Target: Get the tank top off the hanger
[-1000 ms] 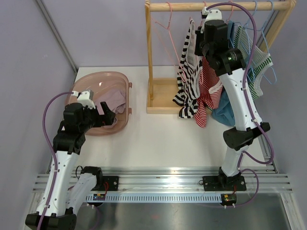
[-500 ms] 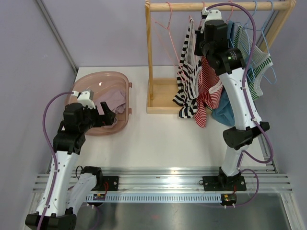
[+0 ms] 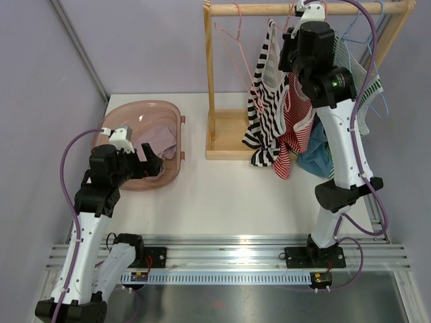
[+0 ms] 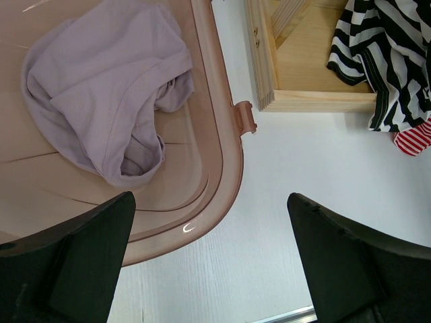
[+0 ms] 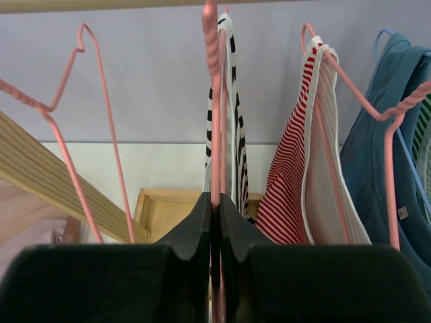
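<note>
A black-and-white striped tank top [image 3: 264, 101] hangs on a pink wire hanger [image 5: 214, 101] at the wooden rail [image 3: 256, 9]. It also shows in the right wrist view [image 5: 232, 128]. My right gripper [image 5: 215, 202] is shut on the hanger's near arm, just below the rail; in the top view it [image 3: 291, 47] sits high beside the top's straps. My left gripper [image 4: 210, 198] is open and empty, low over the near right rim of the pink basket [image 4: 229, 155]; in the top view it [image 3: 158, 165] is at the left.
A lilac garment [image 4: 101, 87] lies in the basket [image 3: 172, 111]. On the rail hang an empty pink hanger [image 5: 87, 134], a red-striped top [image 5: 289, 182], a blue garment [image 5: 384, 134] and a green-striped top [image 3: 363, 87]. The rack's wooden base [image 3: 225, 141] stands behind.
My right gripper has risen and shifted slightly right with the hanger, lifting the striped tank top a little. The left arm has not moved.
</note>
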Controlling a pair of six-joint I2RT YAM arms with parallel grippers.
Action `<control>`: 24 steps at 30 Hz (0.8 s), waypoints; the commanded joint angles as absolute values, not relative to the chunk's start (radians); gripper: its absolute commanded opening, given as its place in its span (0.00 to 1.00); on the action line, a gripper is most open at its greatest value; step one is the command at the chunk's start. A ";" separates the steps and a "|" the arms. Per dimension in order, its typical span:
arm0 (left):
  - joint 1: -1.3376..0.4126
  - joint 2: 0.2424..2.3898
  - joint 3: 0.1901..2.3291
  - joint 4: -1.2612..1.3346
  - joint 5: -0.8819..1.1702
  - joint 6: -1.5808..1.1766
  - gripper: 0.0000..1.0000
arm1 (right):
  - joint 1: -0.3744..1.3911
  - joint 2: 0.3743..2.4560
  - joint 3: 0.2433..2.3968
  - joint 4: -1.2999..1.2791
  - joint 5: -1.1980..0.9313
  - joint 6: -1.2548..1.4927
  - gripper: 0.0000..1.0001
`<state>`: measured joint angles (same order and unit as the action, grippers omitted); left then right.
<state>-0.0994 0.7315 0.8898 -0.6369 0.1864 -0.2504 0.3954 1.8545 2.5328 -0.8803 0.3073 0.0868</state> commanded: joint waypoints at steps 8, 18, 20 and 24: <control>-0.132 0.716 0.910 -0.583 0.270 -0.256 0.99 | 0.388 1.599 2.372 -0.781 0.256 0.118 0.00; -0.526 0.796 1.156 -0.575 0.010 -0.359 0.99 | 0.388 1.232 1.947 -0.862 0.115 0.193 0.00; -0.671 0.833 1.215 -0.571 -0.101 -0.361 0.99 | 0.388 1.154 1.881 -0.906 0.031 0.201 0.00; -0.902 0.977 1.380 -0.555 -0.264 -0.296 0.99 | 0.388 1.043 1.829 -0.997 -0.083 0.225 0.00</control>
